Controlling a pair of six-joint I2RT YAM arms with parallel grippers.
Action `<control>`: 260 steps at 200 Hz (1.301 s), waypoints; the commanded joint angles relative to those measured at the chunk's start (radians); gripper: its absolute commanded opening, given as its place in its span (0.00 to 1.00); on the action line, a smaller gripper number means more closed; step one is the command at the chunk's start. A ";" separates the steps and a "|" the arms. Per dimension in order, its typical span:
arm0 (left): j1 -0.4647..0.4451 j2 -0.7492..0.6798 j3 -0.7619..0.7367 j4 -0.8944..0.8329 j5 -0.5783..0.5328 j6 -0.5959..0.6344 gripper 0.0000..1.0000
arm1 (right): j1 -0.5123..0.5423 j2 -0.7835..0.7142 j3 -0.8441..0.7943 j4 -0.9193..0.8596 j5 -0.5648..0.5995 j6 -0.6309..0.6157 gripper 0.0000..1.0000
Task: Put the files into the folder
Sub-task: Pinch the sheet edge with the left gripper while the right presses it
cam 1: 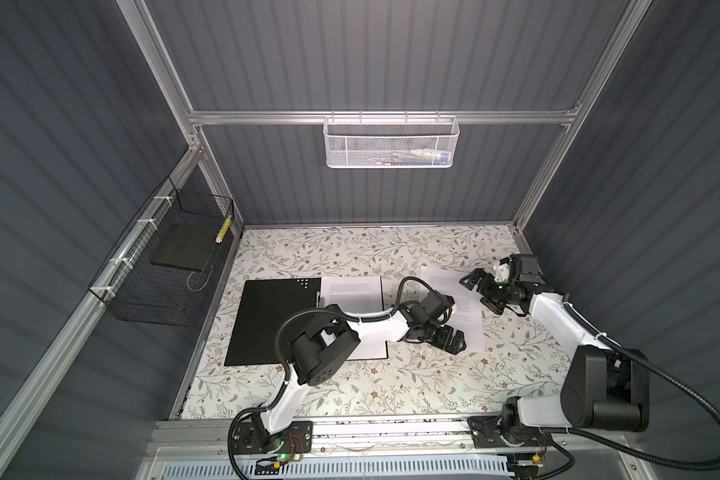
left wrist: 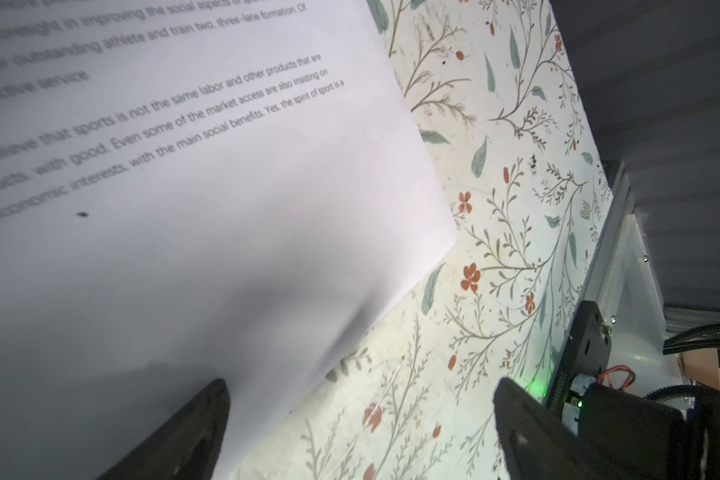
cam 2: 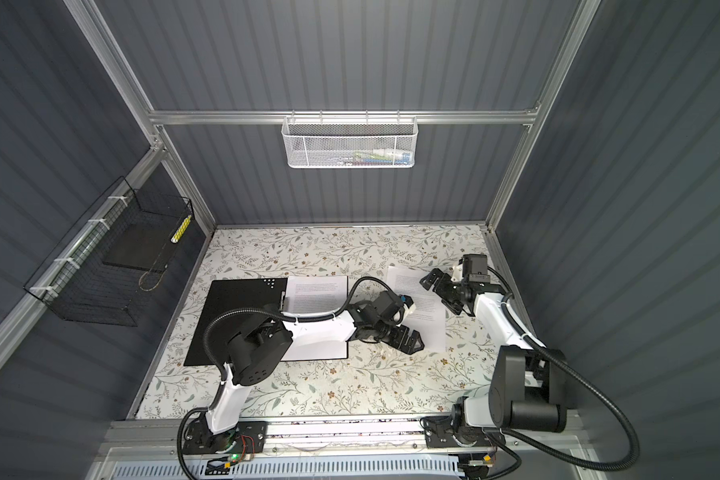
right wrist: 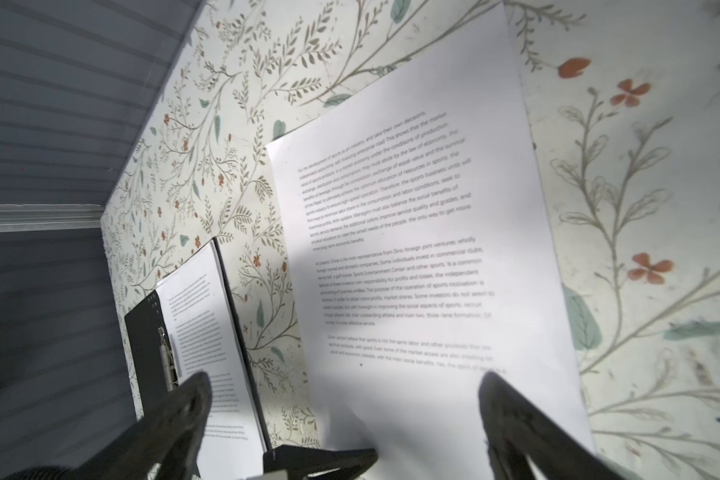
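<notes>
Over the loose sheet (cam 1: 437, 279), the left claw (cam 1: 458, 344) and right claw (cam 1: 476, 293) hang released; pickup step, probably. Next: pinch an edge, slide it into the folder (cam 1: 267, 316).

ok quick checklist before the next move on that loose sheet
1. Folder open, black inside up: ok.
2. Loose sheet lying apart from the folder: ok.
3. Left tool open, at the sheet's near edge: ok.
4. Right tool open, holding nothing: ok.
5. Sheet edge raised enough to pinch: cannot tell.
</notes>
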 commanded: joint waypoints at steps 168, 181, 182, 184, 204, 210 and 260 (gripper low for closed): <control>0.020 -0.160 -0.205 -0.268 -0.138 0.177 1.00 | 0.040 0.612 0.564 -0.337 0.163 -0.113 0.99; 0.023 -0.163 -0.204 -0.271 -0.135 0.180 1.00 | 0.041 0.615 0.562 -0.333 0.165 -0.110 0.99; 0.023 -0.163 -0.203 -0.271 -0.135 0.180 1.00 | 0.041 0.615 0.562 -0.333 0.165 -0.109 0.99; 0.024 -0.163 -0.203 -0.270 -0.136 0.182 1.00 | 0.042 0.615 0.560 -0.333 0.165 -0.109 0.99; 0.031 -0.156 -0.195 -0.269 -0.127 0.183 1.00 | 0.047 0.622 0.560 -0.333 0.157 -0.110 0.99; 0.034 -0.151 -0.190 -0.271 -0.121 0.184 1.00 | 0.050 0.627 0.561 -0.335 0.158 -0.113 0.99; 0.039 -0.141 -0.173 -0.272 -0.113 0.190 1.00 | 0.063 0.666 0.588 -0.370 0.174 -0.134 0.99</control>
